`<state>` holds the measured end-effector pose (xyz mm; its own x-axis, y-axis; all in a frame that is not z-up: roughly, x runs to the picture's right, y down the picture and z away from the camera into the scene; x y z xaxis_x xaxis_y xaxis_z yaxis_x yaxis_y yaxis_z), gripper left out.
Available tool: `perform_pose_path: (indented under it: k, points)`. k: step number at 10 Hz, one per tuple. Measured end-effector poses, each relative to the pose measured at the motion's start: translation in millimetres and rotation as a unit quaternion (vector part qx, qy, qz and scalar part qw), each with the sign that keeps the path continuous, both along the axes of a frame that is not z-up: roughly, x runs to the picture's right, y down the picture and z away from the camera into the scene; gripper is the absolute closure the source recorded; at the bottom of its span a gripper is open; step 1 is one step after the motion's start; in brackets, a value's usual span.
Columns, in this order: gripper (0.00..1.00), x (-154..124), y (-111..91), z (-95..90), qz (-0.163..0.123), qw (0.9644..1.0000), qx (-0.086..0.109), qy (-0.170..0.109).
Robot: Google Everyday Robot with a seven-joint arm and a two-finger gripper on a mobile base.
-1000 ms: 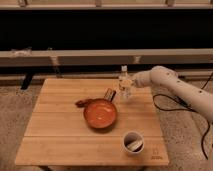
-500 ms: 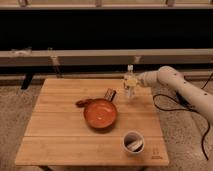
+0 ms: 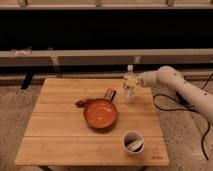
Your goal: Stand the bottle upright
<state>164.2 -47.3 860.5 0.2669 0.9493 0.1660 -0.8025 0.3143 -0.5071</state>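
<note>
Toward the far right part of the table (image 3: 60,145), the bottle (image 3: 129,93) is cap-up, close to vertical; whether its base is on the wood or above it cannot be made out. The gripper (image 3: 137,81) sits at the bottle's right side, about halfway up its body, at the end of the white arm (image 3: 175,82) that reaches in from the right. It meets the bottle there, but whether it is clamped on it or has let go I cannot tell. By my reading the task is at its last step: the bottle is already upright, and what is left is to set it down firmly and release. That calls for making sure the base is flat on the table, opening without nudging the bottle, and then drawing back to the right, the way the arm came in, not across the top. The bottle is light and tall for its foot, so a small sideways knock could tip it over. An orange bowl (image 3: 100,113) lies near the middle of the table, left of and nearer than the bottle. A small dark packet (image 3: 109,93) lies between them, close to the bowl's far rim, and a red scrap (image 3: 81,102) sits at the bowl's left. A white cup (image 3: 133,142) stands near the front right edge, well apart from the bottle. None of these blocks a retreat to the right.
</note>
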Motion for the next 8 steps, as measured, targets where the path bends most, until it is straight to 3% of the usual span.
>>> perform_pose_path:
  k: [2, 3, 6, 8]
  points:
    - [1.00, 0, 0, 0.3, -0.001, 1.0000, 0.001, 0.001]
    - [1.00, 2, -1, 2.2, 0.000, 0.9999, 0.011, 0.005]
    - [1.00, 19, -15, 14.4, 0.014, 0.9980, 0.060, 0.015]
    - [1.00, 30, -15, 19.2, 0.026, 0.9949, 0.096, 0.020]
